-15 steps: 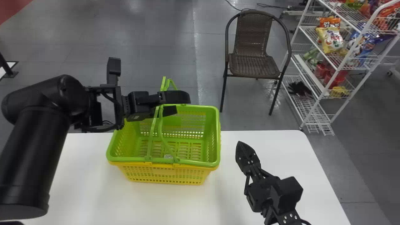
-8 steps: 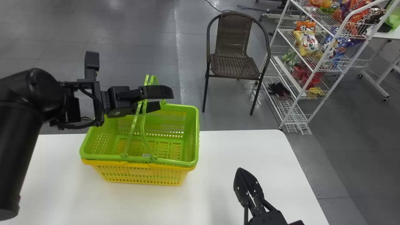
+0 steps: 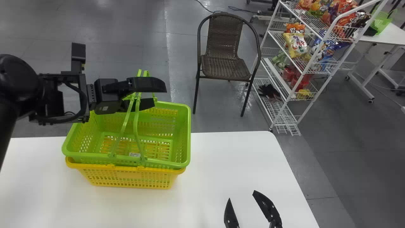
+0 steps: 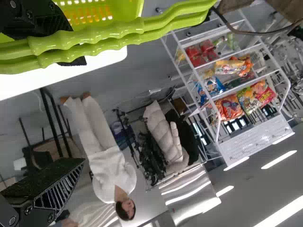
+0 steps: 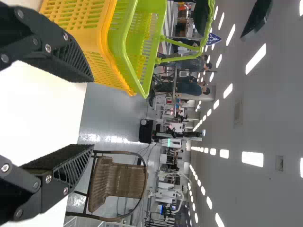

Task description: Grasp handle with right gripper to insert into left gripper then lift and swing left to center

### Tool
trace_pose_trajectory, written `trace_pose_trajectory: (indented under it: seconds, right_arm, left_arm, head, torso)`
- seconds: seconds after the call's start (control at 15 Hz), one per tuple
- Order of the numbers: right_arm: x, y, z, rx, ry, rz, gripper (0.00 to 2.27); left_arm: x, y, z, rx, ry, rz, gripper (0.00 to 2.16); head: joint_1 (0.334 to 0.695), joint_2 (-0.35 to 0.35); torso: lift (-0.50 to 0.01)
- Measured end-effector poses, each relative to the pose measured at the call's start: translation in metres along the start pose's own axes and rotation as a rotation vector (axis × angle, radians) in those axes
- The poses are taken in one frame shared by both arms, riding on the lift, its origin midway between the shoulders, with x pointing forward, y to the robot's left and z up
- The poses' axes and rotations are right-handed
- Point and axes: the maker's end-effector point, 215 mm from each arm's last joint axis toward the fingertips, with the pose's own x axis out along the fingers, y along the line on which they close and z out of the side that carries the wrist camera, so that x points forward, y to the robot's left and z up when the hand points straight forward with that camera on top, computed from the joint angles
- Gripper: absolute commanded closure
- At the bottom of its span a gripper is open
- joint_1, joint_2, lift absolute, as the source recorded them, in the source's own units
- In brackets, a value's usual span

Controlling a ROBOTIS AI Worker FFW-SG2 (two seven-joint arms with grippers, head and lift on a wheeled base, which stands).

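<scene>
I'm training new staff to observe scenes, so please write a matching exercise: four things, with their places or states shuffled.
1. Green basket
2. Yellow basket
3. Wicker chair
4. Right gripper

A. On the floor
B. Open, over the table
C. Nested inside another basket
D. Directly on the table

Pairs: 1-C, 2-D, 3-A, 4-B

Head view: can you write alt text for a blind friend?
A green shopping basket sits nested in a yellow basket on a white table, its handles raised at the robot's open left tool. The right tool, also open, is at the bottom edge. Beyond stand a brown wicker armchair and a wire rack of snack bags.
</scene>
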Motion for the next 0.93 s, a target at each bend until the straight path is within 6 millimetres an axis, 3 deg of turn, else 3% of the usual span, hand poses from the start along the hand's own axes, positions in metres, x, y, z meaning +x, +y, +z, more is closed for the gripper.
trace_pose_trajectory:
  seconds: [0.2,0.4,0.93]
  right_arm:
    - [-0.007,0.000,-0.005,0.000,0.003,-0.001,0.05]
    - [-0.013,0.000,-0.008,0.002,0.002,-0.002,0.05]
    - [-0.027,0.002,-0.018,0.003,0.006,-0.001,0.05]
  left_arm:
    - [-0.002,-0.033,0.001,-0.029,0.044,-0.052,0.09]
    - [-0.007,-0.059,0.014,-0.019,0.066,-0.074,0.08]
    - [-0.031,-0.118,0.078,-0.010,0.065,-0.108,0.07]
  head:
    - [0.695,-0.246]
    - [0.695,-0.254]
    - [0.695,-0.236]
  torso:
    - [0.000]
    - [0.000]
    - [0.000]
